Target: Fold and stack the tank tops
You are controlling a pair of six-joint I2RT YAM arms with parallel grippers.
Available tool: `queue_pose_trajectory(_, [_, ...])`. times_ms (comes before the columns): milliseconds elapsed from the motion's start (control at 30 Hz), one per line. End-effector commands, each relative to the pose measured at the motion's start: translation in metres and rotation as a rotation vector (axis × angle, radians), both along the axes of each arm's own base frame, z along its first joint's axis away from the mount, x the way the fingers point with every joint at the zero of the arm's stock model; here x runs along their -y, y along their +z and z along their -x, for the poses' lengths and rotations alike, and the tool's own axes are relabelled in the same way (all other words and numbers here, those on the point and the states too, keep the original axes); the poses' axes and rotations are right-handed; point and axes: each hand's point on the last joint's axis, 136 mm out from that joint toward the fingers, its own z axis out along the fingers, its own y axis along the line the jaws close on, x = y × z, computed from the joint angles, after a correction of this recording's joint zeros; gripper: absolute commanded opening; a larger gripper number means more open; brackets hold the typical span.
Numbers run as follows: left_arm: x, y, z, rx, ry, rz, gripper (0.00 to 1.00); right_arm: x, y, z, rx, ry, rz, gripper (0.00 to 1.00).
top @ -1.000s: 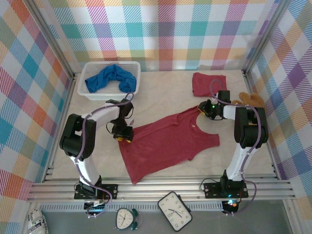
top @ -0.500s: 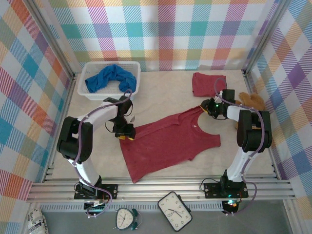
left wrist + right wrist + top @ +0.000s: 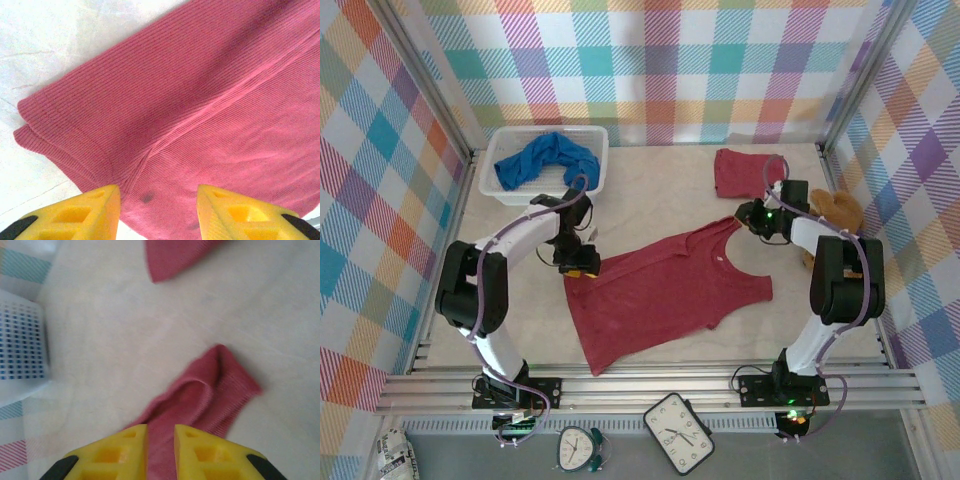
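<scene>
Left hand [image 3: 157, 200], fingers apart, poised above the hem corner of the spread red tank top [image 3: 200, 100], a ribbed knit lying flat on the pale tabletop [image 3: 650, 200]. Right hand [image 3: 160, 432], fingers slightly apart above that top's shoulder strap, cloth bunched just ahead.

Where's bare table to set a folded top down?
Bare: the back strip between the white mesh basket and the folded dark red tank top; also the near edge just right of the spread dark red tank top. Crowded: the middle, under that top, and the right edge by the teddy bear.
</scene>
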Motion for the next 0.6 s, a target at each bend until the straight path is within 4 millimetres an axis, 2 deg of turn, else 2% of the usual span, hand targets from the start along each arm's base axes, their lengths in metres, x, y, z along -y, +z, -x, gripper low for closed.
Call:
queue_pose_trajectory(0, [0.004,0.005,-0.007,0.007,0.052,0.036,0.43,-0.020,0.018,-0.014,0.052,0.064,-0.032,0.22])
queue_pose_trajectory(267, [-0.012,-0.032,-0.012,-0.036,0.071,-0.037,0.37,-0.020,-0.032,-0.031,-0.100,0.067,-0.011,0.23])
queue_pose_trajectory(567, [-0.023,-0.061,-0.013,-0.104,0.061,-0.090,0.26,-0.021,-0.072,-0.016,-0.250,0.078,0.005,0.22])
